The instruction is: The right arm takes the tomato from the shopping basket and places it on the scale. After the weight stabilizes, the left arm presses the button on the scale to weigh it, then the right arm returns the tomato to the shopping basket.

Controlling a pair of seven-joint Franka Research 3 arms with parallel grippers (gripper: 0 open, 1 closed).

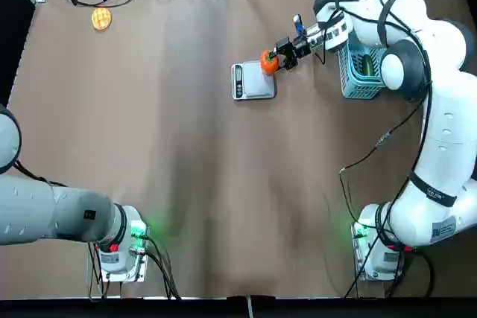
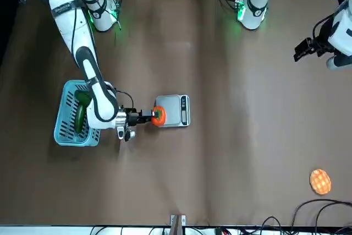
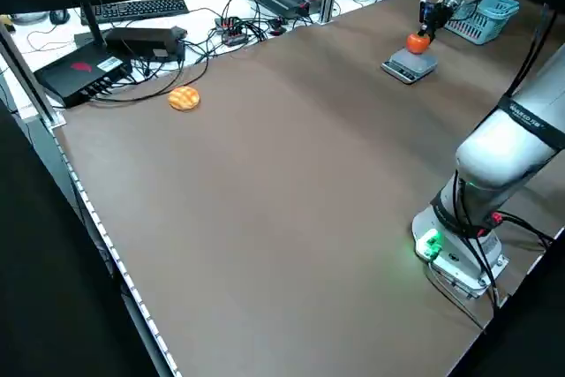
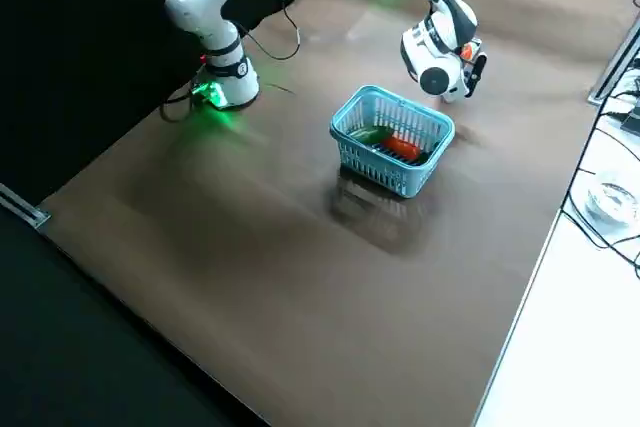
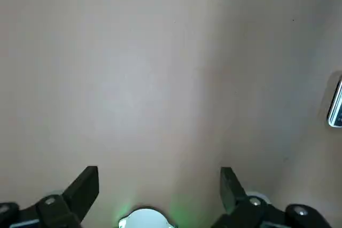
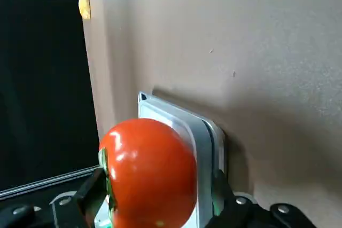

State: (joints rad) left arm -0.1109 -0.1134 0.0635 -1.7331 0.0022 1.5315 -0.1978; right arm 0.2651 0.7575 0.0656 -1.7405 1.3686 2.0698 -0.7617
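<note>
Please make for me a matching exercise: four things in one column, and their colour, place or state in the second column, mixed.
1. Tomato
2. Shopping basket
3. Scale
4. Left gripper

A. Open, with nothing between its fingers
B. Light blue, with a green vegetable inside
C. Orange-red, at the right gripper
D. Flat and square, with a dark display strip along one edge

Pairs: 1-C, 2-B, 3-D, 4-A
</note>
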